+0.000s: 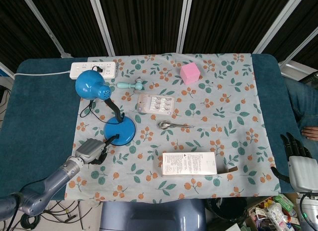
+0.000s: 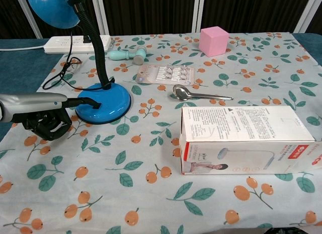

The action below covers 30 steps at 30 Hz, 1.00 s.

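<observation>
The blue desk lamp (image 2: 100, 100) stands upright on the left part of the flowered cloth (image 1: 223, 126) that covers the counter, its round base flat on the cloth, its black neck curving up to the blue shade (image 1: 90, 85) near the white power strip (image 1: 93, 68). The left hand (image 2: 46, 122) lies low on the cloth just beside the base, one dark finger stretched out to the base's near edge and, as far as can be made out, touching it; the rest of the fingers curl under the palm with nothing in them. This reads as the approach to the lamp's base, perhaps toward a switch there, and a next move would call for a small, steady press without sliding the base. The chest view cuts off the shade's top, and the hand's underside is hidden. The right hand (image 1: 297, 150) hangs off the counter's right edge, fingers loosely apart, holding nothing.
</observation>
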Each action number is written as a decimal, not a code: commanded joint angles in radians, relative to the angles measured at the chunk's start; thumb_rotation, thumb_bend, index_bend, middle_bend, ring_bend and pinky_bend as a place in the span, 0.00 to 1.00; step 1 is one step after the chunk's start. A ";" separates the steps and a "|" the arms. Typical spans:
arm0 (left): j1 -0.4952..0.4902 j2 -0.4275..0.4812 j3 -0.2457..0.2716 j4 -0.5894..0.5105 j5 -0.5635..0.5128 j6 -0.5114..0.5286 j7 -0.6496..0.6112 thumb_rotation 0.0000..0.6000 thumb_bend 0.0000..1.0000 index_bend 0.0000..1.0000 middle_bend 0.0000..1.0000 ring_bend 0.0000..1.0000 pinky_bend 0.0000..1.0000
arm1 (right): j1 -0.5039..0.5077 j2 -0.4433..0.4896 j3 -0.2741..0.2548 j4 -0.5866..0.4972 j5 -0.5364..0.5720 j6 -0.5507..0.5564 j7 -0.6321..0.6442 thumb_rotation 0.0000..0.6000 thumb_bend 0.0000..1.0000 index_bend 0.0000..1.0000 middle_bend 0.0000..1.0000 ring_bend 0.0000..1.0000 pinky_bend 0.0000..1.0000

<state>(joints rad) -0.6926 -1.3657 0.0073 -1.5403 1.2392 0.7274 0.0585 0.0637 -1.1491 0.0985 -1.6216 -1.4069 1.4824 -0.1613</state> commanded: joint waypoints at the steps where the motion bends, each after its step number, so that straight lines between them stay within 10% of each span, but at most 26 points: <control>1: -0.001 0.000 -0.001 0.003 -0.003 -0.002 -0.001 1.00 0.64 0.00 0.70 0.73 0.77 | 0.001 0.000 0.000 0.000 0.000 -0.001 -0.002 1.00 0.11 0.00 0.02 0.10 0.21; 30: 0.003 -0.001 0.007 0.005 -0.002 0.001 0.011 1.00 0.64 0.02 0.69 0.73 0.77 | 0.001 -0.003 0.001 0.000 -0.001 0.001 -0.006 1.00 0.11 0.00 0.02 0.10 0.21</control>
<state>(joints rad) -0.6896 -1.3669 0.0139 -1.5356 1.2376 0.7281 0.0692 0.0645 -1.1518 0.0992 -1.6213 -1.4073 1.4835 -0.1670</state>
